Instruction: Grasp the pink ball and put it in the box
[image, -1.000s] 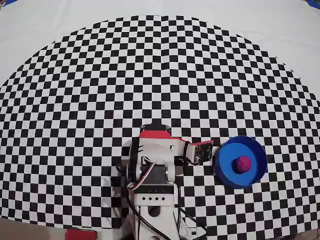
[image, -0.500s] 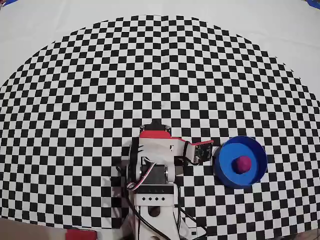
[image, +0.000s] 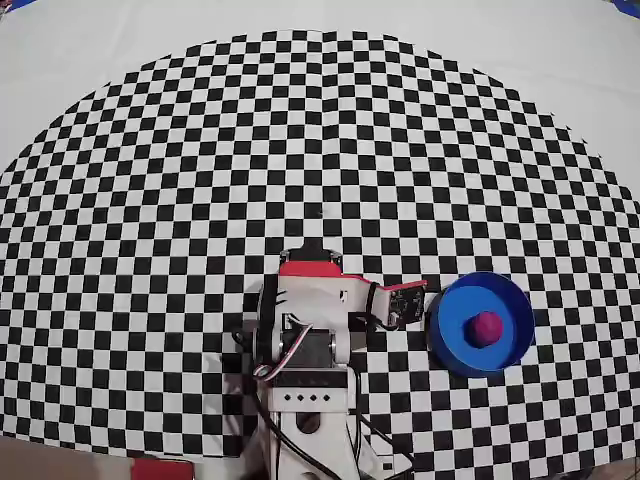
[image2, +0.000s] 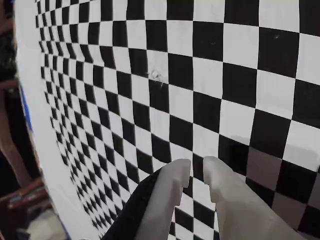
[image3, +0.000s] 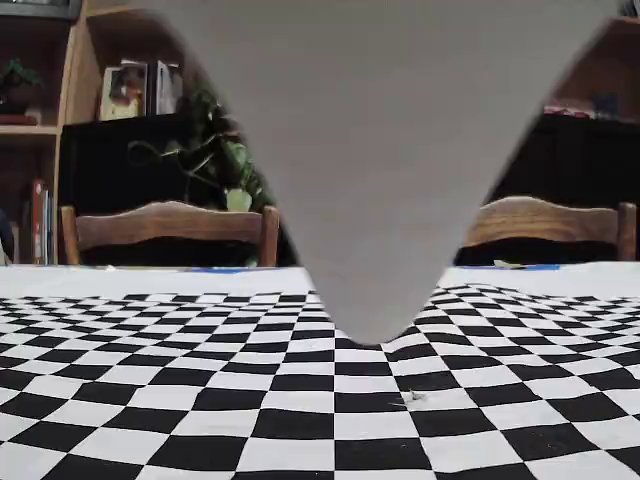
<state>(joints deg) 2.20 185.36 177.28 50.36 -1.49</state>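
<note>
Resting on the flat floor of the box (image: 450, 350), the pink ball (image: 486, 327) is a small, matte magenta sphere, slightly right of the container's middle in the overhead view and far smaller than the container around it. The box is a round, bright blue, shallow dish with a low upright rim, standing on the near right part of the checkered cloth (image: 200, 180) that covers the worktop. Just left of the box, close to its rim, a bracket on the arm's side points toward it. The arm (image: 310, 300), with its red and white parts, runs straight down the overhead view to its base at the bottom edge.

In the wrist view the hand (image2: 196, 176) shows two pale fingers (image2: 172, 187) almost together, only a narrow slit between their tips, and nothing held between them; black and white squares fill the space beyond. A tiny pale speck (image2: 156, 75) lies on one white square farther off.

In the fixed view a large grey blurred shape (image3: 370, 150) hangs down across the middle, and behind the worktop stand two wooden chairs (image3: 170, 225), a leafy plant (image3: 205, 150) and shelves with books (image3: 40, 215).
</note>
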